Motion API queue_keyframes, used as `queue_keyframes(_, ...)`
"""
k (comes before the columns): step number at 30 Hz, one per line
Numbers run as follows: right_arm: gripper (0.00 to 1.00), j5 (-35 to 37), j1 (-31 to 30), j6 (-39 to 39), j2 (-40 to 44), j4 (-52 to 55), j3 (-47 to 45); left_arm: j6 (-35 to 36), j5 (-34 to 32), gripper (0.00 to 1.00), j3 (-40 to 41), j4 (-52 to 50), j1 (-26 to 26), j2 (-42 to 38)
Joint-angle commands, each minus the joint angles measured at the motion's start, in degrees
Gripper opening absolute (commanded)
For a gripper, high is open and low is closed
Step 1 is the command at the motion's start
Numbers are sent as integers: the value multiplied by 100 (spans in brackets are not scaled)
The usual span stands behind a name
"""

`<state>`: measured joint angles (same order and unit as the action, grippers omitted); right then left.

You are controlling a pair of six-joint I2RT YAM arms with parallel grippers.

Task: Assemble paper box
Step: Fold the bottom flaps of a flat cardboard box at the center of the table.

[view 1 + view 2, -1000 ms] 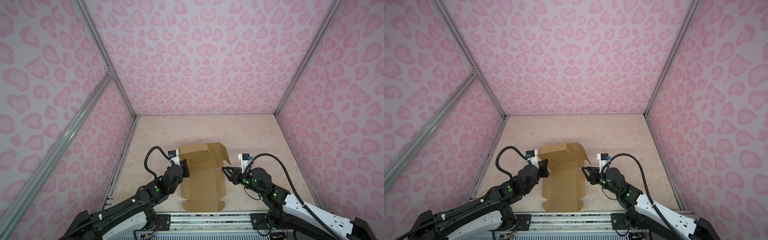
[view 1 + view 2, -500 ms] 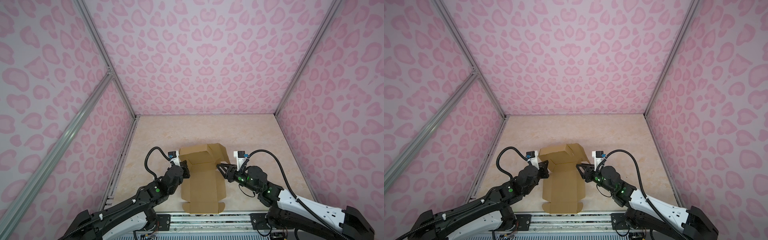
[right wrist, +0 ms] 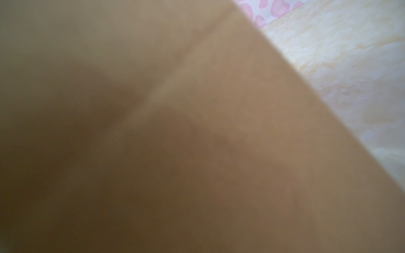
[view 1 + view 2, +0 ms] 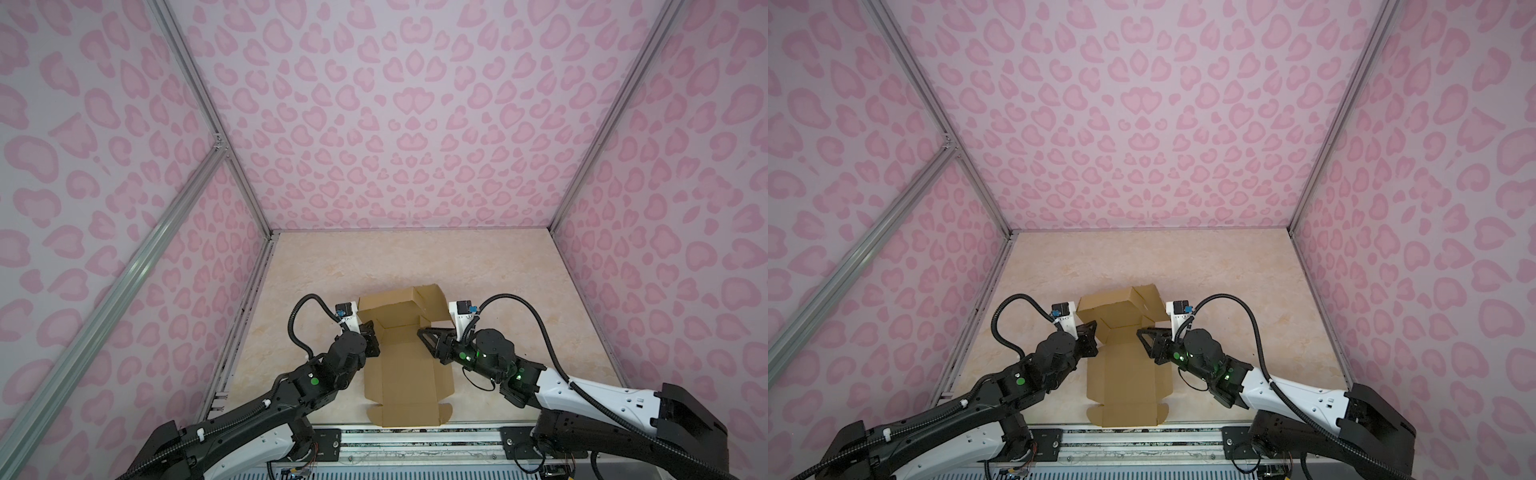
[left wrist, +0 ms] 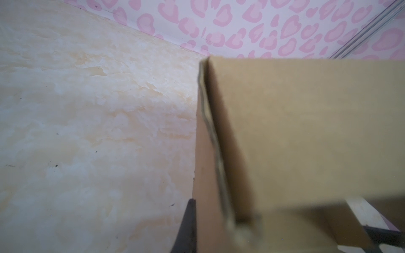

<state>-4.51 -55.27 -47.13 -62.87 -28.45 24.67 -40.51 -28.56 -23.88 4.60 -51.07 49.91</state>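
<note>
The box (image 4: 409, 374) lies on the worktop (image 4: 519, 291), its far end folded partly up and its near panel flat. The left gripper (image 4: 371, 332) is at the box's left side, clamped together on the raised wall there, likely to keep that wall upright and stop the box sliding. The right gripper (image 4: 422, 332) is at the box's right side with its tip against the cardboard. Blurred cardboard fills its wrist view, so I cannot tell whether it is apart or gripping. It is probably placed to raise the matching wall.
</note>
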Motion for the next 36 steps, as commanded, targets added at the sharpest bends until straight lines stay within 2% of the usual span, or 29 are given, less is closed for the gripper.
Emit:
queue_keyframes(1, 43, 55, -45, 47, -213, -180, 73, -66, -27, 2, 29, 137, 0, -43)
queue_keyframes(5, 44, 99, -47, 88, -106, -33, 75, -33, -77, 2, 59, 103, 0, -69)
queue_keyframes(8, 44, 198, -47, 224, 369, 367, 107, 3, -173, 2, 103, 50, 0, -61)
queue_keyframes(15, 46, 341, -61, 879, 1834, 2325, 621, 474, -173, 3, 43, 15, 85, 71)
queue_keyframes(18, 47, 801, -15, 1106, 2331, 3519, 1077, 701, -1, 3, 44, 94, 148, 32)
queue_keyframes(22, 48, 1157, 493, 1345, 2580, 4873, 1624, 950, 400, 3, 1, 103, 261, -20)
queue_keyframes(24, 48, 864, 1049, 1320, 2626, 5120, 1663, 1007, 649, 3, 10, 155, 296, -47)
queue_keyframes(28, 48, -349, 2382, 1205, 2486, 5095, 1530, 1176, 1188, 3, 6, 179, 306, -129)
queue_keyframes(30, 48, -858, 2795, 1120, 2324, 4864, 1393, 1253, 1439, 3, 19, 203, 307, -174)
queue_keyframes(36, 47, -1648, 2884, 874, 1773, 3946, 1048, 1327, 1787, 3, -10, 111, 314, -214)
